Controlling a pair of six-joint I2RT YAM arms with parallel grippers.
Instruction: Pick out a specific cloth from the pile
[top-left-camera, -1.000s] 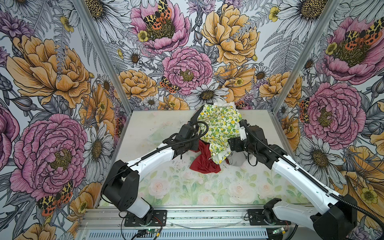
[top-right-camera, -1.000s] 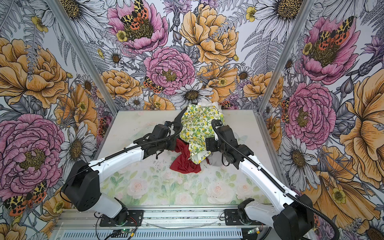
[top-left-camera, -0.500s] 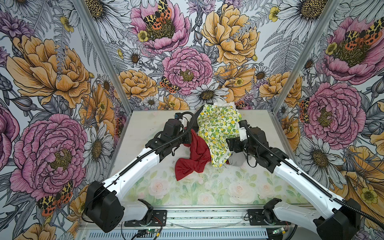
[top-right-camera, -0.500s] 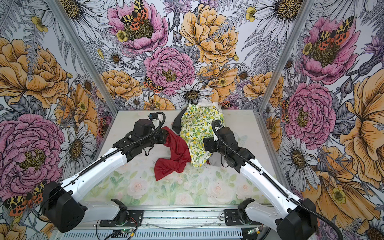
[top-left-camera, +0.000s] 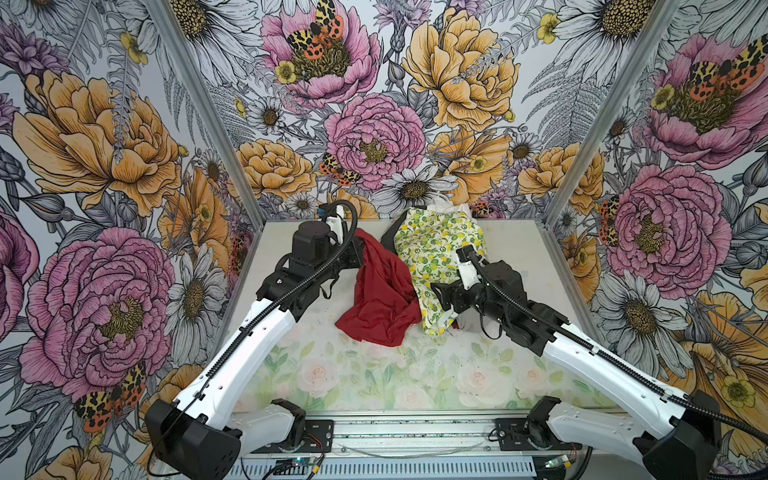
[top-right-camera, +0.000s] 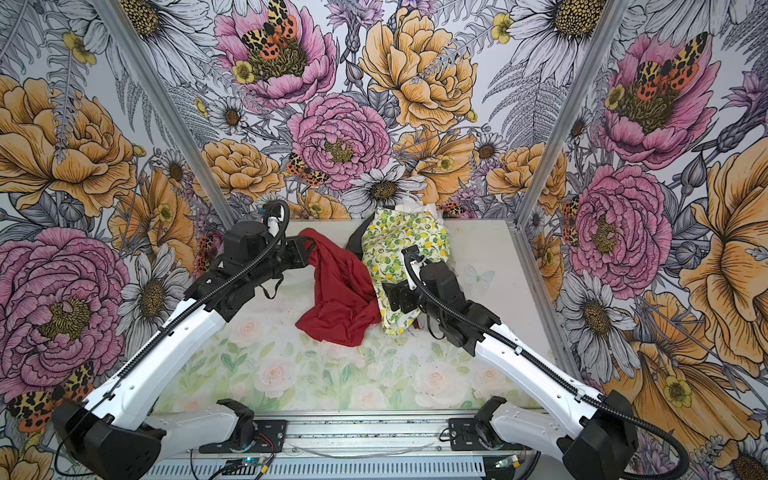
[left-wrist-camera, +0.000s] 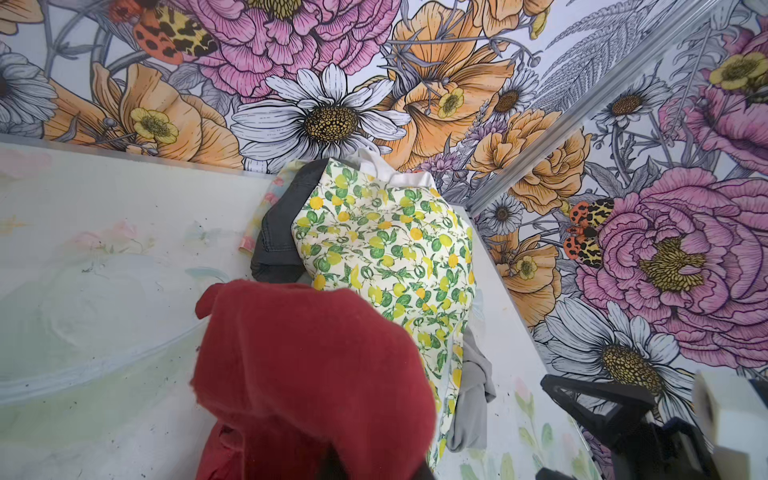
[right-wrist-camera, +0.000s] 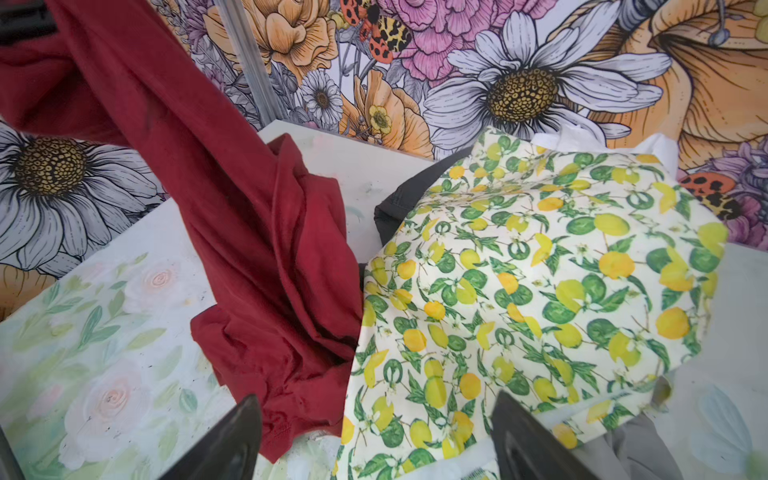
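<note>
While my left claw (top-left-camera: 358, 250) is clamped tight on the top corner of the red cloth (top-left-camera: 382, 291), the fabric hangs down to the table (top-left-camera: 374, 382) and bunches just left of the pile (top-left-camera: 436, 245). My right claw (top-left-camera: 439, 293) gapes wide at the pile's near edge, holding nothing.

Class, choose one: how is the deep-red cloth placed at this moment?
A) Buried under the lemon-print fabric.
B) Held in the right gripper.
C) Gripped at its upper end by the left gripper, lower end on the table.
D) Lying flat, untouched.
C: the left gripper is shut on the upper end of the cloth, whose lower end rests on the table.
</note>
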